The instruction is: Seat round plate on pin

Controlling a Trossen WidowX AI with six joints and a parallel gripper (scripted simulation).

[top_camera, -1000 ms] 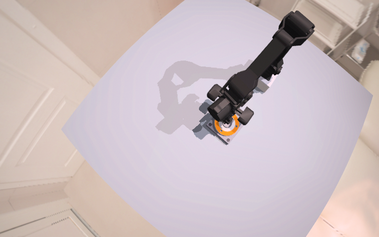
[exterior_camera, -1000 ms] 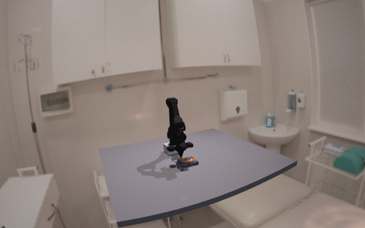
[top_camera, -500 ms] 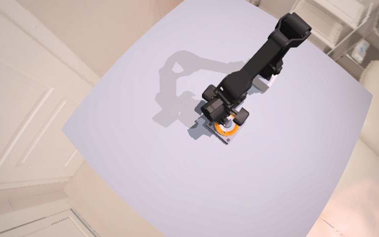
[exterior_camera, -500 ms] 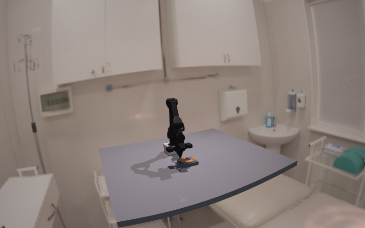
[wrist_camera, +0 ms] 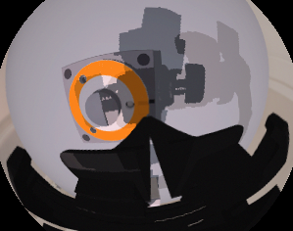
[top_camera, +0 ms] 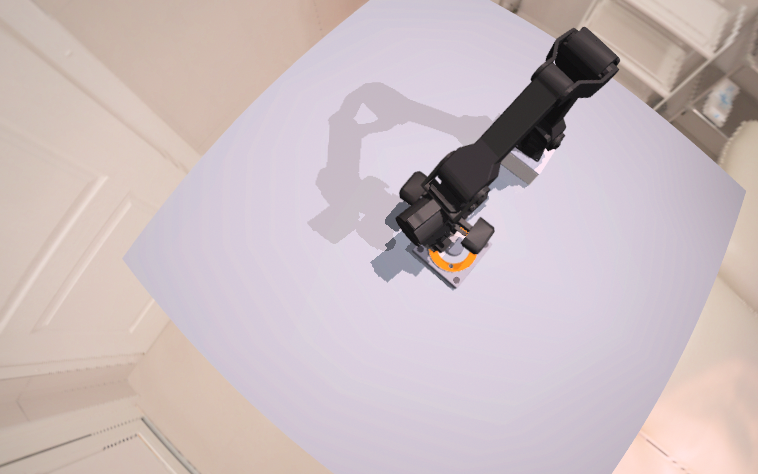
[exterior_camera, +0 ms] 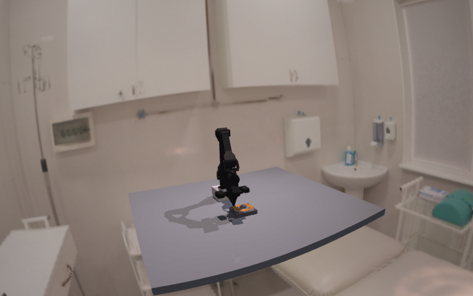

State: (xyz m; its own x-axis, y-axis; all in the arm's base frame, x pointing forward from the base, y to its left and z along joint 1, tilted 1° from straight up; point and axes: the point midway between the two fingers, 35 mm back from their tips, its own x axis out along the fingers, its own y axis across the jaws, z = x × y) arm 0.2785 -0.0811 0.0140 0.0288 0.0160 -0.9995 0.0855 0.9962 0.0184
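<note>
The round plate [top_camera: 465,264] [exterior_camera: 250,208] [wrist_camera: 74,105], an orange ring with a pale centre, sits around the grey post [top_camera: 455,249] [wrist_camera: 94,109] on the square grey base [top_camera: 472,270] [wrist_camera: 80,67]. Small dark round spots show on the plate; I cannot tell which is the hole beside the tab. The tab is not clearly visible, and the pin cannot be made out. Whether the plate lies flat or tilted is unclear. My gripper [exterior_camera: 234,204] [wrist_camera: 147,119] is shut and empty, pointing down at the plate's rim on the arm's side. Contact cannot be told.
The arm's white mounting block [top_camera: 522,167] [exterior_camera: 215,192] stands behind the base on the table [top_camera: 335,353] [exterior_camera: 304,205]. The arm reaches over the base and hides part of it in the top view. Shadows of the arm fall beside the base.
</note>
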